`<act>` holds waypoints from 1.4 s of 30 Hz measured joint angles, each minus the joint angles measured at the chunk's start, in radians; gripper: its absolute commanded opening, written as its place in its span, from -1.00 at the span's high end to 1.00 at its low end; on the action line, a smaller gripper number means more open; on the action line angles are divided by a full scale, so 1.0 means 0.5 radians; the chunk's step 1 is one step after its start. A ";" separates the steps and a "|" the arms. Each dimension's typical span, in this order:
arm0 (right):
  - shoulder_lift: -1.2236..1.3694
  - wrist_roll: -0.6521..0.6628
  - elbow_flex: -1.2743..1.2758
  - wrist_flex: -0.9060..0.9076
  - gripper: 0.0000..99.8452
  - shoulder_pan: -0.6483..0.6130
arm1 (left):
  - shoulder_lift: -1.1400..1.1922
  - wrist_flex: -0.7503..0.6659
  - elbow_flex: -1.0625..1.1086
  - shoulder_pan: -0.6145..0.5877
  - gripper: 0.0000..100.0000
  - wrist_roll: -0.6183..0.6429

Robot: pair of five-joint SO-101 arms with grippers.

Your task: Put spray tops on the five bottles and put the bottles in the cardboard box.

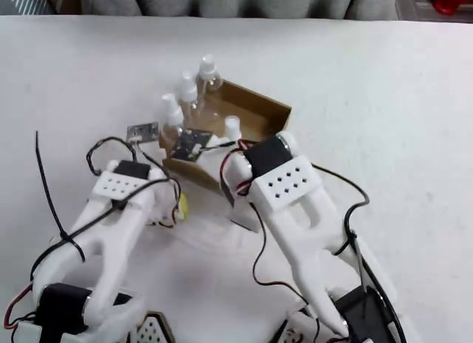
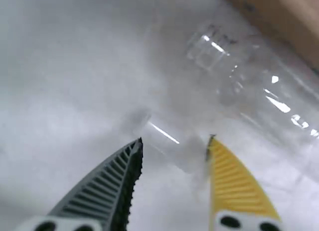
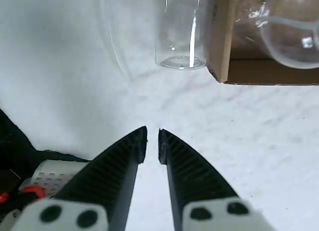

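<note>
Bottles: three capped bottles [image 1: 188, 90], clear with white spray tops, stood in a row along the far-left side of the cardboard box [image 1: 260, 106]. From above I could not tell whether they were inside its wall or just outside.
Box: open-topped, it sat near the middle of the white table [image 1: 384, 77], with both arms' wrists close against its near side.
Fourth top: another white spray top [image 1: 232, 126] poked up inside the box.
Lying bottle [image 2: 259, 86]: clear, it lay on its side on the table, close beside the box's brown wall.
Lying bottle's base: it rested on the table just beside a corner of the box, and a further clear bottle showed behind the cardboard.
Left gripper [image 2: 174, 141]: the grey and yellow fingers were spread wide, with a small, clear, cap-like piece between the tips. I could not tell whether either finger touched it.
Right gripper [image 3: 152, 136]: the black fingers were drawn almost together, with only a slit between them and nothing in it. It was over bare table, short of the lying bottle.
</note>
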 measured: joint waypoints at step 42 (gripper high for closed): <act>-0.249 0.058 0.559 -0.500 0.97 -0.209 | -0.003 -0.522 0.077 -1.102 0.96 0.104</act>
